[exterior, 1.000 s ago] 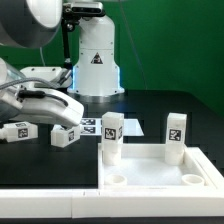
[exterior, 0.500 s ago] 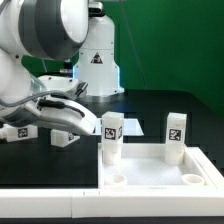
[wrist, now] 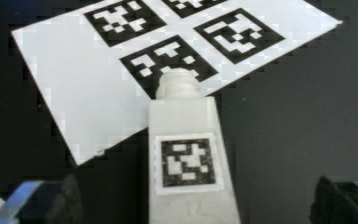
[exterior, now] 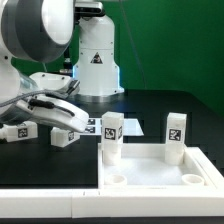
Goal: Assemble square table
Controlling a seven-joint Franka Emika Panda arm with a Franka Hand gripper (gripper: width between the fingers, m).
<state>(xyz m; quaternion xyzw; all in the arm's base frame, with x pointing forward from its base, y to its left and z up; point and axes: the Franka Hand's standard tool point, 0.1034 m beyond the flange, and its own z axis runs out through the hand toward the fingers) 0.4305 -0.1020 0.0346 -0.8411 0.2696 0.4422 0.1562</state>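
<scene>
Arm [exterior: 40, 35] swung to the exterior view's left; wrist view alone shows tool [wrist: 194, 200] wide over a leg [wrist: 190, 150].

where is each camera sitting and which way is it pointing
exterior view: off the arm, facing the robot base across the square table top; the arm fills the exterior view's left.
wrist view: on the wrist, looking down between the open tool fingertips at a tagged leg.
shared: the marker board, and probably that leg.
</scene>
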